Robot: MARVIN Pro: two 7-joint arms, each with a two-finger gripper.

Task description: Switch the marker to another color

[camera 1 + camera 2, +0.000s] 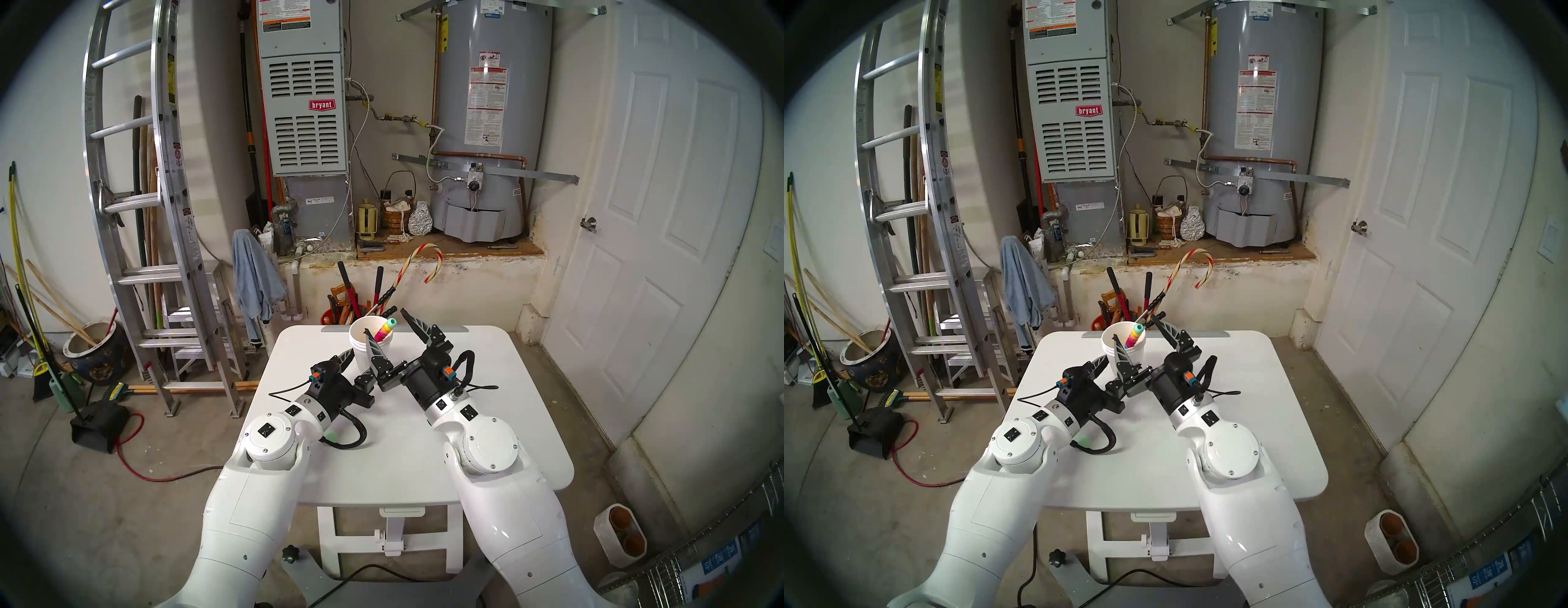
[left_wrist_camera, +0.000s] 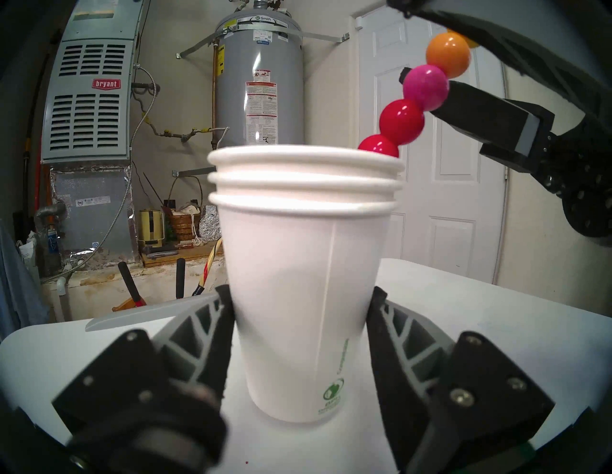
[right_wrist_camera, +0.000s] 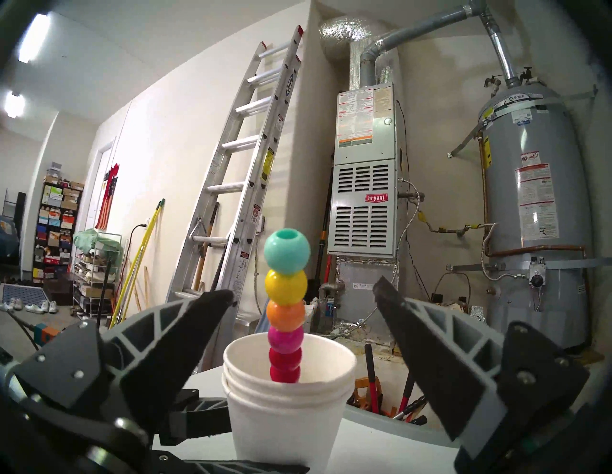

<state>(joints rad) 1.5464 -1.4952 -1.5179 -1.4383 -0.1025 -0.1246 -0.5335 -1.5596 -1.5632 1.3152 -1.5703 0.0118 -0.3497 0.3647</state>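
Marker: stands tilted in stacked cups on tabletop; left pincer clamps cups, seemingly; right pincer agape, flanking beads; step: approach; next: close on upper beads.

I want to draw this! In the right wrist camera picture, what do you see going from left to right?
Shoe shelves → ladder → marker in the stacked cups → furnace → water heater.
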